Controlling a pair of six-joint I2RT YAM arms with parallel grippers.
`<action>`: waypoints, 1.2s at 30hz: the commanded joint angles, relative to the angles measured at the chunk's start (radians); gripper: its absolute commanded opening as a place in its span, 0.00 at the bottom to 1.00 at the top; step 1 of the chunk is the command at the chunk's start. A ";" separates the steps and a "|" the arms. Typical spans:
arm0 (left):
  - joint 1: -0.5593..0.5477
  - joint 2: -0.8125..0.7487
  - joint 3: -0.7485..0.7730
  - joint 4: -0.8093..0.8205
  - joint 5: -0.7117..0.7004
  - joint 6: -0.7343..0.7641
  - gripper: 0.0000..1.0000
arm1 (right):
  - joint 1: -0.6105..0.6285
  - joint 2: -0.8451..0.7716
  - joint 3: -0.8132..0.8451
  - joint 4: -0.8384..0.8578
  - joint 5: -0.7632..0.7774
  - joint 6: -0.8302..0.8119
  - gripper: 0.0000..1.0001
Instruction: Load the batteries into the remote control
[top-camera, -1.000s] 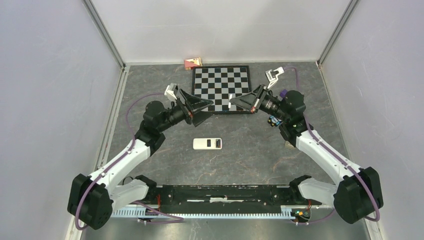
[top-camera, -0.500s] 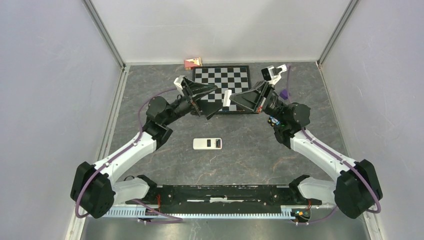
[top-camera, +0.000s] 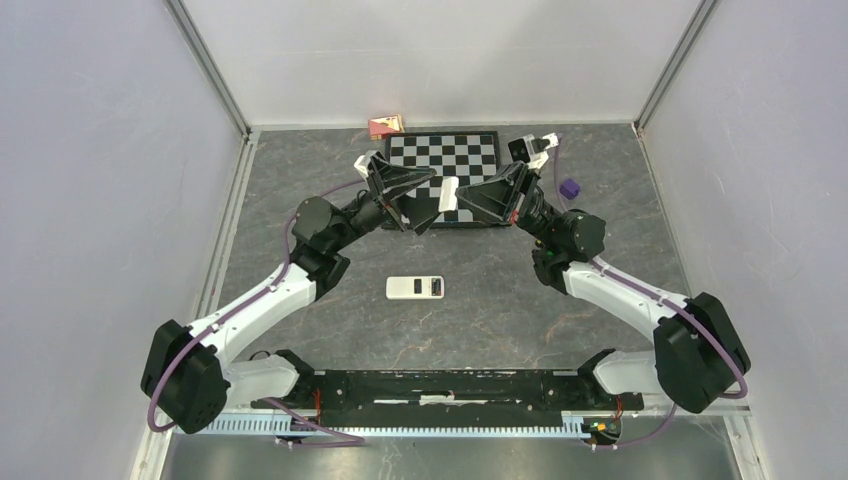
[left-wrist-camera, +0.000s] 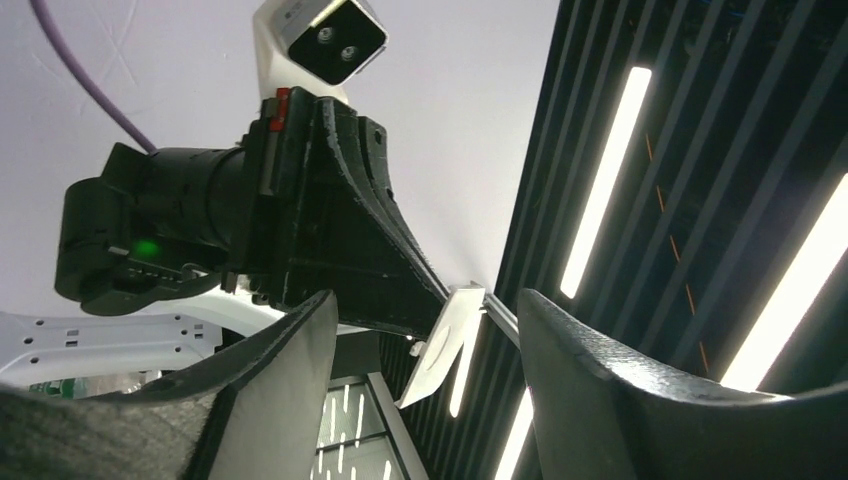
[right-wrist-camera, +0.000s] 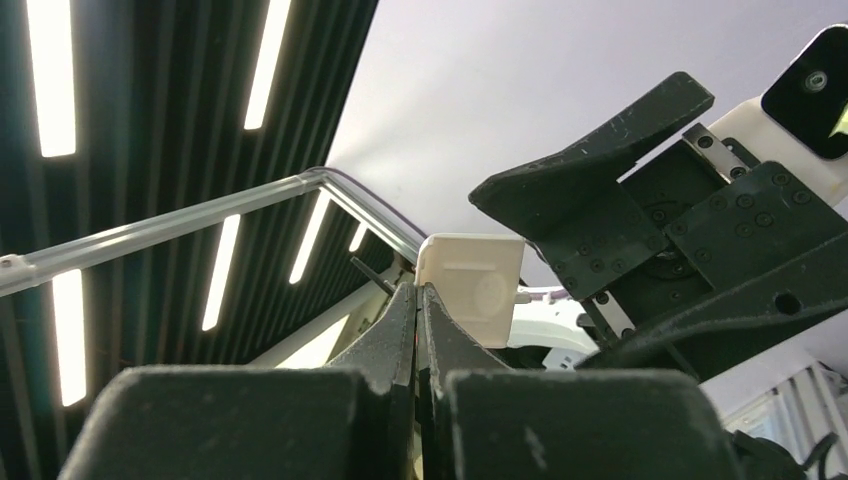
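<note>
The white remote control (top-camera: 416, 288) lies flat on the grey table, a dark opening in its face. The batteries are out of view. Both arms are lifted above the chessboard's near edge, tips facing each other. My right gripper (top-camera: 456, 199) (right-wrist-camera: 417, 293) is shut on the edge of a small white flat cover (top-camera: 448, 194) (right-wrist-camera: 472, 285). My left gripper (top-camera: 424, 196) (left-wrist-camera: 428, 300) is open, and the cover (left-wrist-camera: 447, 338) stands between its fingers (left-wrist-camera: 290, 340) with a gap on each side.
A black-and-white chessboard (top-camera: 445, 160) lies at the back centre. A purple cube (top-camera: 569, 188) sits to its right, and a small red box (top-camera: 385, 125) rests against the back wall. Walls close in the left, right and back.
Both arms rose and swung toward each other, bringing the cover between the left fingers. The left jaws have narrowed somewhat. The remote has not moved.
</note>
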 joint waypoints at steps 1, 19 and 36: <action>-0.004 -0.016 0.002 0.090 -0.021 -0.097 0.69 | 0.008 0.011 -0.022 0.153 0.044 0.073 0.00; -0.006 -0.006 0.016 0.116 -0.001 -0.083 0.17 | 0.033 0.073 -0.070 0.268 0.120 0.178 0.00; 0.008 -0.150 -0.007 -0.413 -0.145 0.642 0.02 | 0.027 -0.219 -0.037 -0.655 0.072 -0.638 0.83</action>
